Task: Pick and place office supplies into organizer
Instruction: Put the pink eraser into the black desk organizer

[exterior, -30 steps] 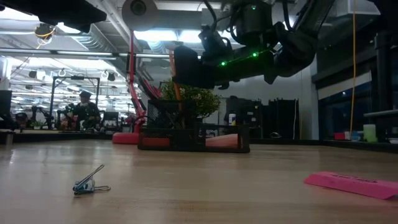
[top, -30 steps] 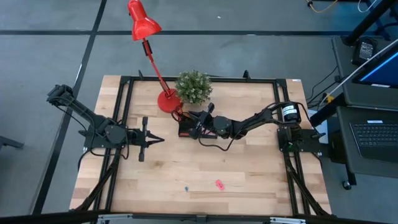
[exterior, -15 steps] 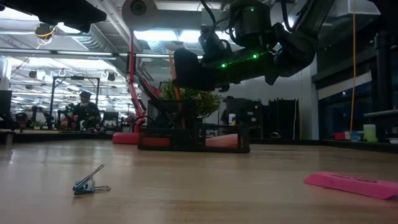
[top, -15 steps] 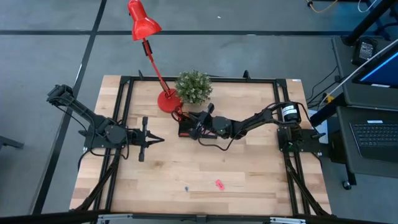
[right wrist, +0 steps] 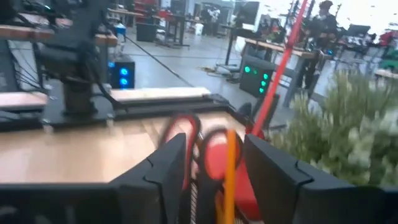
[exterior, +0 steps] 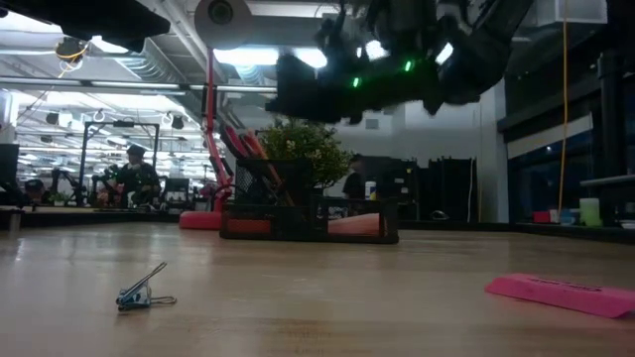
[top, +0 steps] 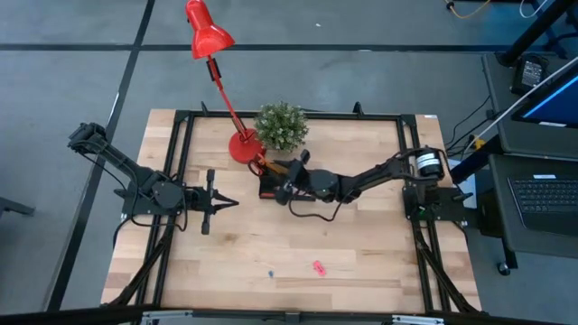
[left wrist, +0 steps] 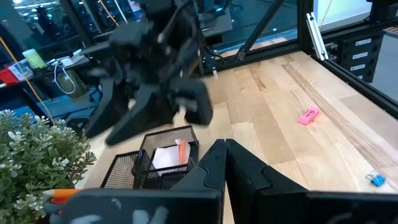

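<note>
Your right gripper [top: 278, 183] hangs over the small black mesh desk organizer [top: 271, 187], its two dark fingers [right wrist: 168, 163] spread apart with a clear gap between them. In the right wrist view a thin orange pencil [right wrist: 229, 174] and the red loop handles of a pair of scissors [right wrist: 186, 140] stand in that gap, but you cannot tell whether either finger touches them; nothing looks pinched.

Your left gripper [top: 209, 200] waits at about nine o'clock on the pale wooden table [top: 361, 262], well apart from the organizer, its fingers pressed together and holding nothing.

The organizer sits just past the table's centre toward twelve o'clock. In the low view, red and orange sticks lean out of its taller mesh cup, and something pinkish lies in the low tray part [exterior: 357, 224]. The left wrist view shows a white pad and an orange-red item inside one compartment [left wrist: 168, 155].

At about eleven o'clock from the organizer stands the round base of a red desk lamp [top: 242, 146], and at twelve o'clock a small green potted plant [top: 281, 126], both just beside it.

Toward six o'clock, near the table's front edge, a flat pink piece [top: 318, 267] and a tiny blue binder clip [top: 269, 272] lie loose on the wood, close to each other and well apart from the organizer.
</note>
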Controlling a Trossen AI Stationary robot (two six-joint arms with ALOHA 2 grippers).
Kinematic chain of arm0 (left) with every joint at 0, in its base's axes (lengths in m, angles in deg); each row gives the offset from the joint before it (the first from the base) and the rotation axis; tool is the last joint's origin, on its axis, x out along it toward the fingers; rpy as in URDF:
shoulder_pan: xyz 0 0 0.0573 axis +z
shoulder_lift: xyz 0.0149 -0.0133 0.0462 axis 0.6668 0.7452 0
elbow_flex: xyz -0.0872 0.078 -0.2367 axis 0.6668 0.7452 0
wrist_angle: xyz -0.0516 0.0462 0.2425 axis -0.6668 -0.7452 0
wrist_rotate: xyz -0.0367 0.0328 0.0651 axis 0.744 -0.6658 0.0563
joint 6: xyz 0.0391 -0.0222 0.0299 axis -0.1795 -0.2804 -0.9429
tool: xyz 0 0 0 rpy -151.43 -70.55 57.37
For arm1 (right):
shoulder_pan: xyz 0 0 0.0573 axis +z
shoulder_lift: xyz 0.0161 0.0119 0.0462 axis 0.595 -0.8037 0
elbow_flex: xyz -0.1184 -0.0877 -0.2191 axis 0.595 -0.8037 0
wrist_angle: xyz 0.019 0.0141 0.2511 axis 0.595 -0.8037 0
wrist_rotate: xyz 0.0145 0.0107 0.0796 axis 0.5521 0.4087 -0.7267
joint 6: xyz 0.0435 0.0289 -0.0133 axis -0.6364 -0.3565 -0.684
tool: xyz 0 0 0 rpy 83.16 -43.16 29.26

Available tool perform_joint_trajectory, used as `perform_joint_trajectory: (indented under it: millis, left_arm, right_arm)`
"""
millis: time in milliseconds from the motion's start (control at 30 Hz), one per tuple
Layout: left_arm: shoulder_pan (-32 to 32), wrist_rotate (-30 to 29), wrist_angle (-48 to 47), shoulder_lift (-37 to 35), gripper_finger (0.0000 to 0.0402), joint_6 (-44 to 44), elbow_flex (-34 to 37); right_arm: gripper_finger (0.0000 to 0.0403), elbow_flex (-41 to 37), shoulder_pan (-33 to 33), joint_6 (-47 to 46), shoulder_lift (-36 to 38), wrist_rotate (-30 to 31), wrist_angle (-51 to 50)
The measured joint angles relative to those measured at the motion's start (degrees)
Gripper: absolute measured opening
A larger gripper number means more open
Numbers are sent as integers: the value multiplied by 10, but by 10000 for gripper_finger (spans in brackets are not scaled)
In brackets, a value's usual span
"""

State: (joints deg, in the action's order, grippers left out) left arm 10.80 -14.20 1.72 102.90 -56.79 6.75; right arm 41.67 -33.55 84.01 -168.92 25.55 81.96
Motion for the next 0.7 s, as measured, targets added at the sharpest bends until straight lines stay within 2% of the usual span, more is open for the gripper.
perform_joint_trajectory:
  millis: [200, 333, 433, 533, 700]
  left_arm:
    - [0, 0, 0, 0, 1, 0, 0]
    - [0, 9, 0, 0, 3, -3, 0]
    - [0, 37, 21, 0, 2, -4, 8]
    - [0, 56, 50, 0, 1, -4, 24]
    - [0, 79, 132, 0, 2, -2, 61]
  right_arm:
    - [169, 0, 40, -19, 100, 0, -130]
    - [164, 1, 76, -83, 173, -1, -276]
    - [155, 1, 109, -129, 220, 0, -368]
    - [148, 1, 148, -155, 253, 0, -425]
    - [135, 1, 215, -161, 269, 0, -449]
